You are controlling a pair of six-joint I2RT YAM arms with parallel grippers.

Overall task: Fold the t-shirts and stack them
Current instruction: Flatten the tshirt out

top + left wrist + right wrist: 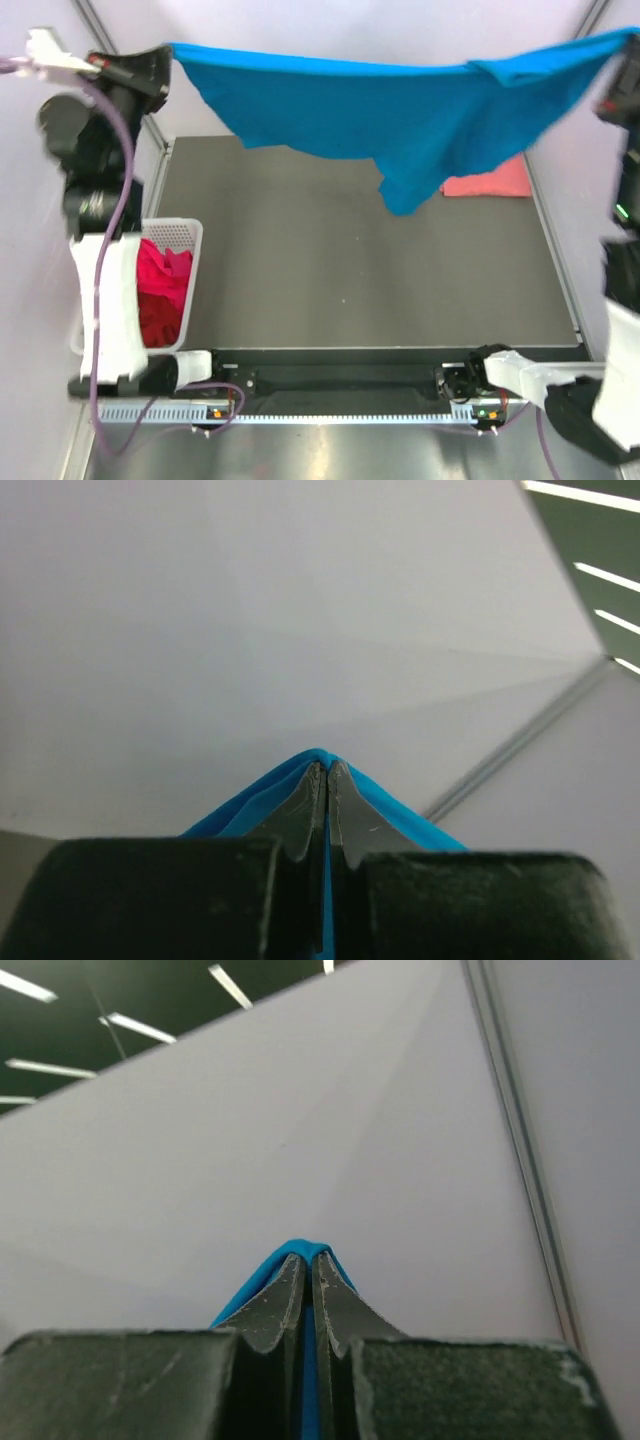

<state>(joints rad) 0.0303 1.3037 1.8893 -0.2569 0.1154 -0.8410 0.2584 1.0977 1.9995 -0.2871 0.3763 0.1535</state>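
Note:
A bright blue t-shirt (400, 115) hangs stretched high over the table between my two arms, sagging to a point near the middle right. My left gripper (168, 55) is shut on its left corner; the wrist view shows blue cloth (250, 805) pinched in the left gripper (326, 770). My right gripper (625, 48) is shut on the right corner, with blue cloth (250, 1290) wrapped over the right gripper (308, 1256). A salmon pink t-shirt (495, 180) lies folded at the table's far right, partly hidden by the blue one. Magenta and dark red t-shirts (160, 290) sit in the basket.
A white lattice basket (190, 240) stands at the table's left edge beside the left arm. The dark table mat (350, 270) spreads under the hanging shirt. White walls enclose the back and sides.

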